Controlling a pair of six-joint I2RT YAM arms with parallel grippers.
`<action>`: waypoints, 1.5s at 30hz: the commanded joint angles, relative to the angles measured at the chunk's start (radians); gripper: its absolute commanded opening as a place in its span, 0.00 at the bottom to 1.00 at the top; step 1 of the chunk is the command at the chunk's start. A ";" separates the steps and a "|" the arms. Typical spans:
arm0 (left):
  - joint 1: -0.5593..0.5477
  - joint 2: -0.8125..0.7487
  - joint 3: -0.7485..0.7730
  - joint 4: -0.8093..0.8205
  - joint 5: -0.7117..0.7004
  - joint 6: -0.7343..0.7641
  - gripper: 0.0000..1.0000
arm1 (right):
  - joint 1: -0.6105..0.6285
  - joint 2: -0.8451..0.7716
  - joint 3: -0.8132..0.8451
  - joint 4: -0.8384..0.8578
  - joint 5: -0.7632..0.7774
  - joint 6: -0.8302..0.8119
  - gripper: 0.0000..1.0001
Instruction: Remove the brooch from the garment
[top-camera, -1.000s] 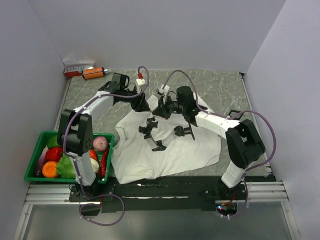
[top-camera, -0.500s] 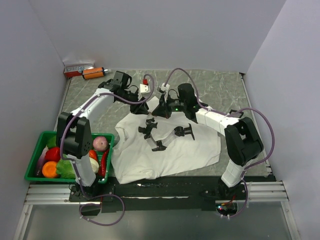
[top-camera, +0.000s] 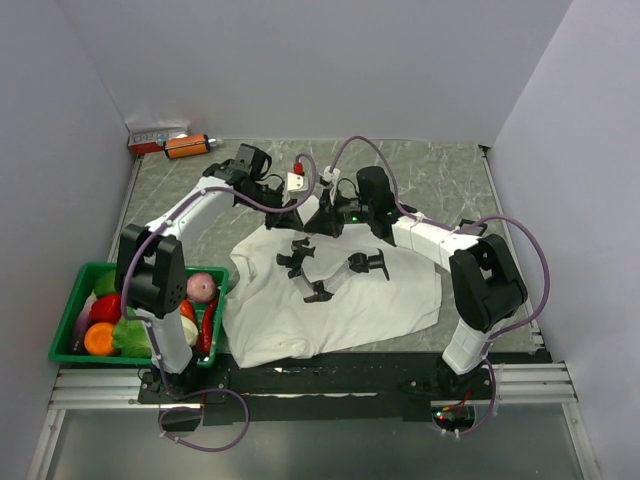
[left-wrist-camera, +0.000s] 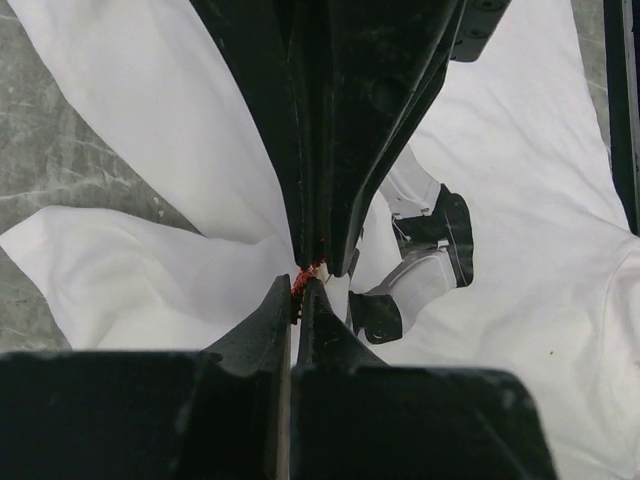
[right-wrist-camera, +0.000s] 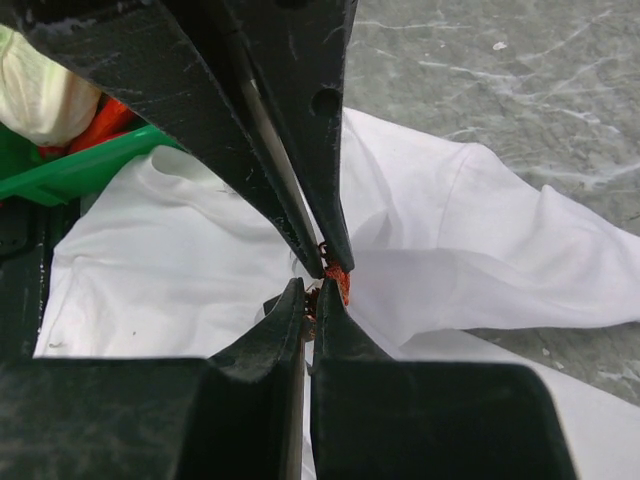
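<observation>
With the brooch (left-wrist-camera: 300, 281) already free, both grippers meet tip to tip over the upper part of the garment (top-camera: 340, 305), near its neckline. The left gripper (left-wrist-camera: 297, 290) has its jaws pressed together on the tiny orange-red piece. The right gripper (right-wrist-camera: 308, 298), jaws likewise closed, appears to pinch the same piece. What is left, by the look of it, is for the right gripper to let go and leave the brooch with the left.
</observation>
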 joint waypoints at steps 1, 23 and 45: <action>-0.009 0.013 0.068 -0.059 0.015 0.039 0.01 | -0.007 -0.020 0.015 0.024 0.030 0.004 0.11; -0.018 0.011 0.210 -0.169 -0.376 -0.039 0.01 | -0.001 0.015 -0.035 -0.050 0.120 -0.172 0.47; -0.044 -0.002 0.143 0.007 -0.494 -0.241 0.01 | 0.032 -0.031 -0.074 0.025 0.125 -0.039 0.41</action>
